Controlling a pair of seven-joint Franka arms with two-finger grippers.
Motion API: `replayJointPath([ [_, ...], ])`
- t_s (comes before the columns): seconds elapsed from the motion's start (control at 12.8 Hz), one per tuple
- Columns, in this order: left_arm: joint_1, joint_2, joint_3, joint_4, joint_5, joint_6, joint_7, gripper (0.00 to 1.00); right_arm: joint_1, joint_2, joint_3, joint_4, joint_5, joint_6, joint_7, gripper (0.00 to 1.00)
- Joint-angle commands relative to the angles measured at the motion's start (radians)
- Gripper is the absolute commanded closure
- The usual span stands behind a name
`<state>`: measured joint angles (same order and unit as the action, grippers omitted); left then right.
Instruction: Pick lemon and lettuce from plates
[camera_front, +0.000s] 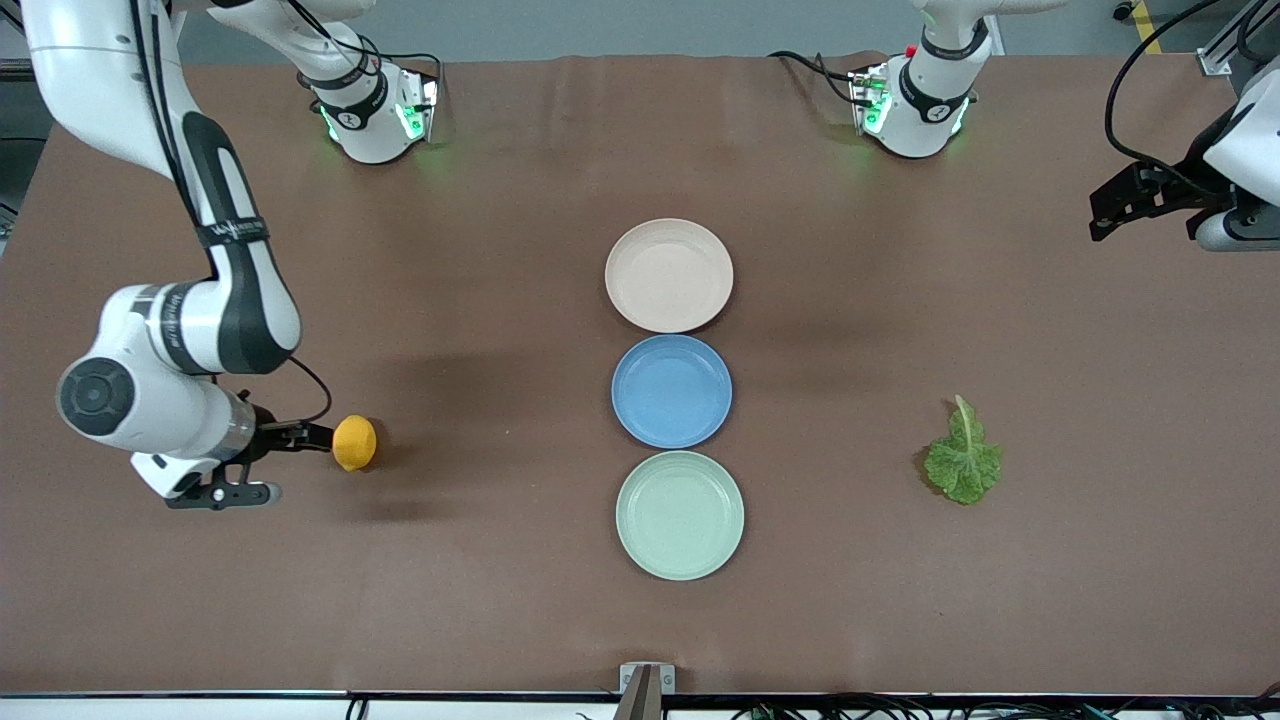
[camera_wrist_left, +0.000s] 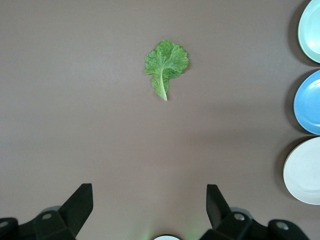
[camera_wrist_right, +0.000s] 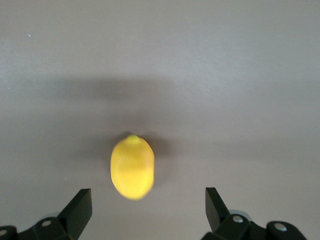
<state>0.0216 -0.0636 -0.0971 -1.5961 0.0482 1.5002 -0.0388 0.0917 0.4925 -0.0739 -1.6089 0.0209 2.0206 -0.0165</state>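
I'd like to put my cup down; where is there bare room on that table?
Bare cloth lies between the lemon and the plates, and between the plates and the lettuce. The middle is crowded: three plates in a row, almost touching.

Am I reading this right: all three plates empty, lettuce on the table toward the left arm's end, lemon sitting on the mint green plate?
Not quite. The lemon is not on the mint green plate; it lies on the bare table toward the right arm's end, by the open right gripper, as the front view shows. The rest holds: all three plates are empty and the lettuce lies toward the left arm's end.
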Motion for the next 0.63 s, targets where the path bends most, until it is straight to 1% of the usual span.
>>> replayJointPath([
  [0.0, 0.0, 0.005, -0.003, 0.012, -0.01, 0.012, 0.016, 0.0, -0.03, -0.107, 0.017, -0.008, -0.013, -0.112, -0.01, 0.0],
  [0.08, 0.001, 0.005, -0.003, 0.012, -0.011, 0.014, 0.017, 0.0, -0.033, -0.129, 0.017, 0.032, -0.013, -0.202, -0.01, 0.0],
  [0.23, 0.001, 0.002, -0.003, 0.012, -0.011, 0.014, 0.017, 0.0, -0.043, -0.131, 0.016, 0.137, -0.012, -0.368, -0.007, 0.0],
  [0.31, 0.001, -0.002, -0.003, 0.01, -0.014, 0.012, 0.019, 0.0, -0.05, -0.131, 0.017, 0.171, -0.013, -0.403, -0.007, 0.0],
  [0.39, 0.0, -0.004, -0.004, 0.01, -0.014, 0.012, 0.019, 0.0, -0.058, -0.131, 0.017, 0.199, -0.01, -0.41, -0.01, 0.0],
  [0.55, 0.0, -0.004, -0.004, 0.01, -0.013, 0.011, 0.019, 0.0, -0.063, -0.134, 0.016, 0.205, -0.013, -0.454, -0.01, 0.0],
])
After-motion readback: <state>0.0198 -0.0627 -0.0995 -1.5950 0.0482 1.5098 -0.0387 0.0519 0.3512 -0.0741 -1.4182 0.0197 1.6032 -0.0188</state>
